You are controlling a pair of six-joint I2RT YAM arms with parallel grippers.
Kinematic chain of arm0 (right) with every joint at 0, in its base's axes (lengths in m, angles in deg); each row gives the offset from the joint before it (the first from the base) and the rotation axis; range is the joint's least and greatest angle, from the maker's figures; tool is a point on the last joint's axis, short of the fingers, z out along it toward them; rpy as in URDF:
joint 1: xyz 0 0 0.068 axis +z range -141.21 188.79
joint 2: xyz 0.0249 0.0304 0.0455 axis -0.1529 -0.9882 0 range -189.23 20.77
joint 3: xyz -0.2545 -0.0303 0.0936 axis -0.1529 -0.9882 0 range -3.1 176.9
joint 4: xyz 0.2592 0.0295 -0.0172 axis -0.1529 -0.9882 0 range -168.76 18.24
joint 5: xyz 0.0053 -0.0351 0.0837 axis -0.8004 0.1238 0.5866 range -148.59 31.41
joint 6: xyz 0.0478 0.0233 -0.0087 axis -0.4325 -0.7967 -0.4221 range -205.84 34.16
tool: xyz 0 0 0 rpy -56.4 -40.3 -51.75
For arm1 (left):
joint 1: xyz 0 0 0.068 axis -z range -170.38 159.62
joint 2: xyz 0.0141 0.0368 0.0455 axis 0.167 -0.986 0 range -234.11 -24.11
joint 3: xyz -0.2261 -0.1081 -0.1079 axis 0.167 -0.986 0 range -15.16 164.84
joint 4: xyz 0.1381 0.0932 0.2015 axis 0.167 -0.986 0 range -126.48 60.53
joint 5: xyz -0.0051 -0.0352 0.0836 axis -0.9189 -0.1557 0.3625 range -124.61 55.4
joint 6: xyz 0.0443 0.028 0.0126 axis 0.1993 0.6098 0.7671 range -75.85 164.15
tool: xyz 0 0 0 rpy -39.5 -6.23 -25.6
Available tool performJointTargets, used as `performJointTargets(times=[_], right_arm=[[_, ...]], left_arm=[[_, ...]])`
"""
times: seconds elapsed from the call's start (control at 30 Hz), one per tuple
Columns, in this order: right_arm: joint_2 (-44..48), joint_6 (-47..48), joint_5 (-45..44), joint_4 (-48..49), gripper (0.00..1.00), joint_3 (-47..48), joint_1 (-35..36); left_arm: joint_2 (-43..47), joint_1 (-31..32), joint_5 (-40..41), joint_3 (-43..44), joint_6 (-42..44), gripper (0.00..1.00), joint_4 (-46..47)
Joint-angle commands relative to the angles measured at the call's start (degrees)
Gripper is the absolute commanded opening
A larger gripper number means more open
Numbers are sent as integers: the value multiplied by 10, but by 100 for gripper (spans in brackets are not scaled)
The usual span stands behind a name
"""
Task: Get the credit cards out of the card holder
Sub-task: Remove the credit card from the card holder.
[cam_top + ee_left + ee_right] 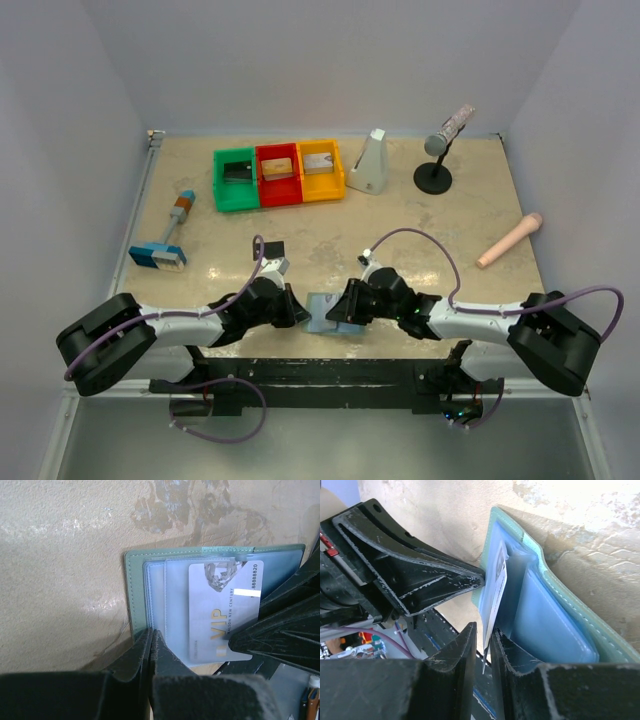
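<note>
One pair, the left fingers, pinches the card holder edge tightly; the right fingers, narrowly parted, straddle the silver card, grip unclear.

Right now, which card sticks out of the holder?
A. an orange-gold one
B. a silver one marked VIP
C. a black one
B: the left wrist view shows a silver card marked VIP, partly out of a pocket of the holder.
</note>
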Motion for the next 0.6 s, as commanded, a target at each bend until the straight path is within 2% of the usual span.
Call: performJointTargets(times=[0.0, 0.37, 0.43, 0.57], right_arm=[[21, 7, -20, 0, 20, 2, -1], [32, 7, -35, -34, 6, 5, -1], [33, 8, -36, -40, 0, 7, -1], [30, 11, -39, -55, 0, 12, -1]], left_arm=[[-3, 3, 13, -12, 1, 0, -14], [-1, 4, 13, -10, -1, 0, -14], [1, 3, 13, -11, -1, 0, -15], [6, 3, 14, -11, -1, 0, -17]])
